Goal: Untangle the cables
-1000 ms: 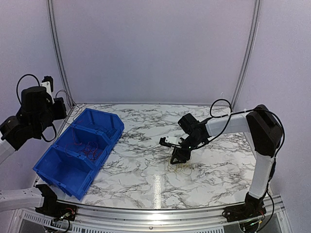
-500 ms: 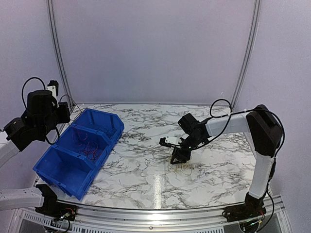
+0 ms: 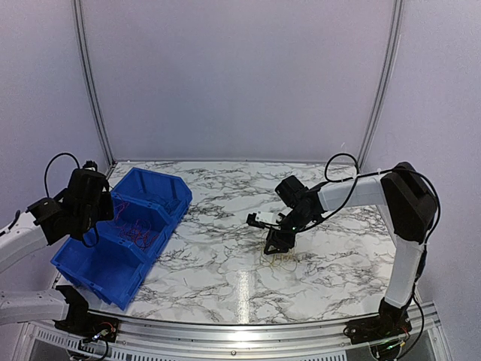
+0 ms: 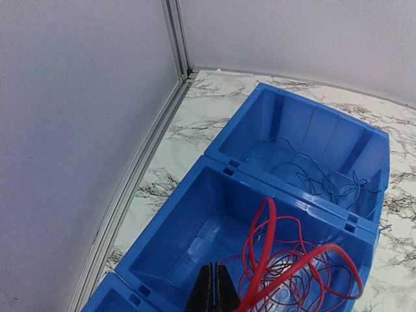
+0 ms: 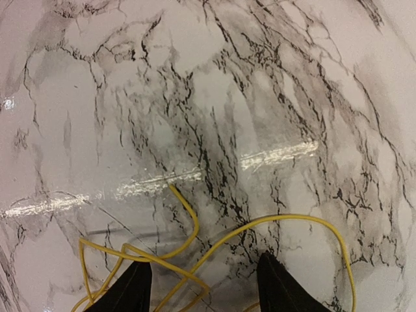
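My left gripper [image 4: 216, 268] is shut, and loops of red cable [image 4: 260, 240] rise right beside its tips, seemingly pinched. It hangs over the middle compartment of the blue bins [image 4: 195, 175], which holds more thin red and dark wires. In the top view the left gripper [image 3: 104, 210] is at the bins' left side. My right gripper [image 5: 201, 263] is open, its fingers straddling thin yellow-tan cable loops [image 5: 260, 224] lying on the marble table. In the top view it [image 3: 276, 244] points down at those loops [image 3: 282, 260].
The row of three joined blue bins [image 3: 124, 233] lies at the table's left. The far bin [image 4: 312, 123] holds thin dark blue wires [image 4: 312, 179]. The near bin [image 3: 98, 263] looks bare. The white wall and metal rail [image 4: 140, 169] run close along the bins.
My left arm has swung down and to the right, from high by the left wall to over the blue bins. The right arm and the yellow-tan loops have not moved.
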`<action>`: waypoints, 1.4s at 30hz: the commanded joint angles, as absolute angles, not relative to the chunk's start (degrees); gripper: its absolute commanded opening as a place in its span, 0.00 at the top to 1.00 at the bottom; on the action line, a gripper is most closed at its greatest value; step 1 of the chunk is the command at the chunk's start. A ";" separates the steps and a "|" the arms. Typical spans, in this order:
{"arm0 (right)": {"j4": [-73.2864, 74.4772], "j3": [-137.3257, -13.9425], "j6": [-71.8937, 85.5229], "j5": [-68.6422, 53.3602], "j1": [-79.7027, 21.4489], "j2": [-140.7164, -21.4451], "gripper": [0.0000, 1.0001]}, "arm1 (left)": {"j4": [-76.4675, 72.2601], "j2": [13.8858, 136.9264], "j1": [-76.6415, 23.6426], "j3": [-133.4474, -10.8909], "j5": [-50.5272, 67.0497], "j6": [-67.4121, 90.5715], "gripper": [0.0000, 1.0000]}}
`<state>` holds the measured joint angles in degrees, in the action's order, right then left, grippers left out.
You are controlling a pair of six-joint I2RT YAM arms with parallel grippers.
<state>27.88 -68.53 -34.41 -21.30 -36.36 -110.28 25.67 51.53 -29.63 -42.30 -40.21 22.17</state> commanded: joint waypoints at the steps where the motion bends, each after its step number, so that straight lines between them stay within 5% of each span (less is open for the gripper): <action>1: 31.95 -69.08 -34.52 -19.07 -36.34 -111.71 0.44 | 28.30 51.46 -28.68 -41.67 -42.23 25.58 0.86; 5: 32.02 -69.08 -34.54 -19.02 -36.29 -111.64 0.44 | 28.31 51.63 -28.48 -42.00 -40.83 25.25 0.58; 16: 32.30 -70.28 -32.73 -19.79 -36.20 -107.54 0.44 | 24.03 52.66 -28.52 -45.58 -32.09 21.33 0.35; 24: 35.79 -74.83 -29.77 -26.22 -31.03 -95.39 0.42 | 12.76 52.18 -28.77 -48.83 -19.52 17.37 0.36; 33: 38.28 -69.44 -33.50 -21.18 -27.87 -88.12 0.42 | 7.66 70.88 -42.25 -58.14 -11.26 14.11 0.39; 42: 33.86 -61.29 -33.71 -22.54 -27.77 -90.52 0.44 | -7.41 96.03 -54.18 -61.85 5.99 23.48 0.59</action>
<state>36.03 -62.85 -33.10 -22.57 -27.79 -89.67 1.37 88.68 -51.75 -61.01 -3.16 18.06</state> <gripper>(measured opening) 0.563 0.429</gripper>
